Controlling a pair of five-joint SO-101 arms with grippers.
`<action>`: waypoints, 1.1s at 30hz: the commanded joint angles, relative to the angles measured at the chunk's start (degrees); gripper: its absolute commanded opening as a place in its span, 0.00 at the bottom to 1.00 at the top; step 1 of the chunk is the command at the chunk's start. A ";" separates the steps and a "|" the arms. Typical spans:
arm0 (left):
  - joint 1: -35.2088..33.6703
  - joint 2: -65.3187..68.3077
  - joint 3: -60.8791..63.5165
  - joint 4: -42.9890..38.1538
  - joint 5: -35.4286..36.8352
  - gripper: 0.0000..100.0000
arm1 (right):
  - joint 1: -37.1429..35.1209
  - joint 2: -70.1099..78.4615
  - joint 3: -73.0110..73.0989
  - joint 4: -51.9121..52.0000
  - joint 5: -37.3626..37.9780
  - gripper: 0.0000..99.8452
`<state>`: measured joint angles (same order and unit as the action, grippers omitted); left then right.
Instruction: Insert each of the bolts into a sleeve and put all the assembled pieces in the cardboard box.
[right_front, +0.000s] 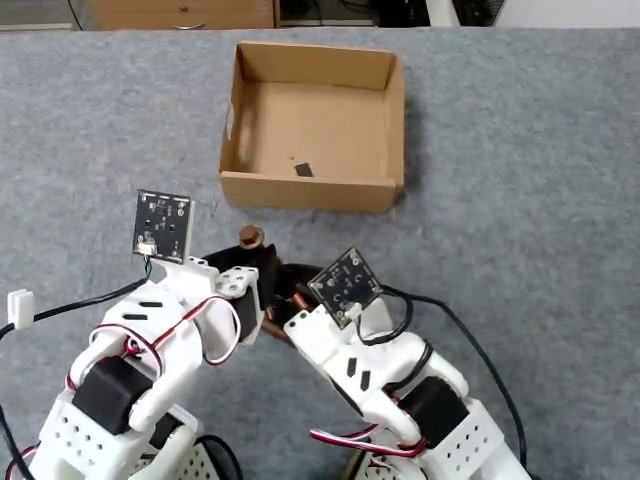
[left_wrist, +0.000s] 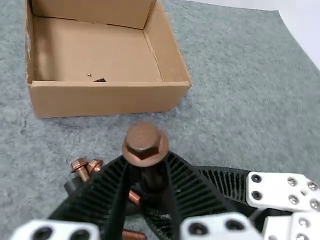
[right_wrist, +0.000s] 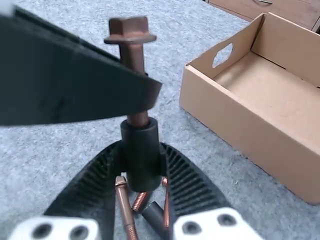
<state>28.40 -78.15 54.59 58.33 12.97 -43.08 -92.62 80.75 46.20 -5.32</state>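
A grey felt-covered table (right_front: 520, 200) carries an open cardboard box (right_front: 305, 192), standing flat. A little way off one long wall of the box, loose copper-coloured bolts (left_wrist: 79, 165) and a black sleeve (right_wrist: 153, 215) lie close together.

- Bright, even light is falling from overhead across the grey mat (right_front: 520, 150), leaving no hard-edged shadows
- The cardboard box (right_front: 310, 192) is casting just a thin, soft shadow along the foot of its near wall, and its inner walls are looking a shade darker than its floor
- The white arm covers (right_front: 150, 330) are showing up bright without glaring, while the mat beneath them is lying in deeper shade
- In the left wrist view the bolt (left_wrist: 144, 142) is catching a dull sheen on its head, its shank sinking into shadow below
- In the right wrist view a black finger (right_wrist: 75, 80) is shading the shank under it, and the sleeve (right_wrist: 141, 150) is showing a faint sheen around its top rim
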 joint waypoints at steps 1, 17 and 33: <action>0.44 -0.40 -1.49 0.09 -0.35 0.18 | 1.10 -1.01 -2.51 0.09 -0.18 0.00; 0.18 -0.40 -1.32 -0.26 -0.79 0.26 | 1.45 -1.01 -2.95 -0.26 -0.18 0.00; 0.09 -0.40 1.49 -0.35 -0.88 0.27 | 2.59 -1.10 -5.05 0.18 -0.09 0.00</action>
<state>28.22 -78.07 56.26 58.33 12.53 -41.32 -92.70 78.99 46.37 -5.32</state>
